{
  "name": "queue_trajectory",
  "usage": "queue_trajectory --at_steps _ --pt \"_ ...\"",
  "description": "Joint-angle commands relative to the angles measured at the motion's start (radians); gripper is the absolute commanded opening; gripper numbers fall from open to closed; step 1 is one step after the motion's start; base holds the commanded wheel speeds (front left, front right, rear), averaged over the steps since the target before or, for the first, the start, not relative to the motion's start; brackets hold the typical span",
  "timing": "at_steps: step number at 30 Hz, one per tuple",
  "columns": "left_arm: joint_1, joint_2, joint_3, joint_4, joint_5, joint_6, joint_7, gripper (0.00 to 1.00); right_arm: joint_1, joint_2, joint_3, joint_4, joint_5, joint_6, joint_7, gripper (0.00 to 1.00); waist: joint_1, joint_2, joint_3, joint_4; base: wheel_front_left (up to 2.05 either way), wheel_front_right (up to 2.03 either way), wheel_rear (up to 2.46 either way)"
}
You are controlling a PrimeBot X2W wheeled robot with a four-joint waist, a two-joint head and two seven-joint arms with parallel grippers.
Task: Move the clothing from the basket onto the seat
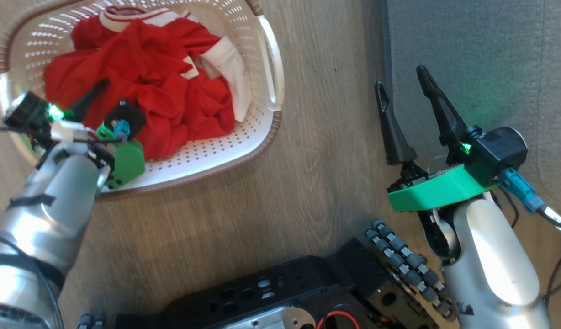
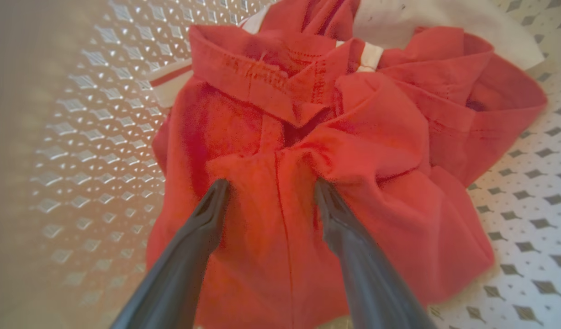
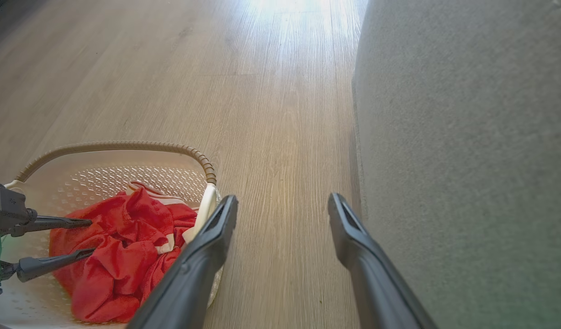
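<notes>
Clothing [image 1: 143, 87] lay heaped in the basket [image 1: 273, 82] at 10 o'clock in the head view. The seat [image 1: 490, 55] stood at 2 o'clock, with bare floor [image 1: 326, 137] between them. The left claw [image 2: 271, 185] was spread, its fingers just above a red fold with nothing pinched yet. The right claw [image 1: 400, 76] was spread and empty beside the seat edge.

Risks judged:
- A thin fold could slip free on closing.
- Tangled garments could lift together, snag the rim and tip the basket.
- Cloth could trail onto the floor.
</notes>
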Motion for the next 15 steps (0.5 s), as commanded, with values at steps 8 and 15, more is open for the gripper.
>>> queue_trajectory --at_steps 8,15 --pt "-0.099 0.028 0.032 0.207 -0.055 -0.062 -0.002 1.00 0.033 -0.003 0.023 -0.055 0.031 0.000 -0.009 1.00 0.0000 0.0000 0.057 -0.051 0.00 0.00 0.00" --pt "-0.149 0.009 0.011 0.272 -0.054 -0.067 0.003 1.00 0.058 -0.003 0.021 -0.073 0.034 0.000 -0.009 1.00 0.0000 0.0000 0.070 -0.048 0.00 0.00 0.00"
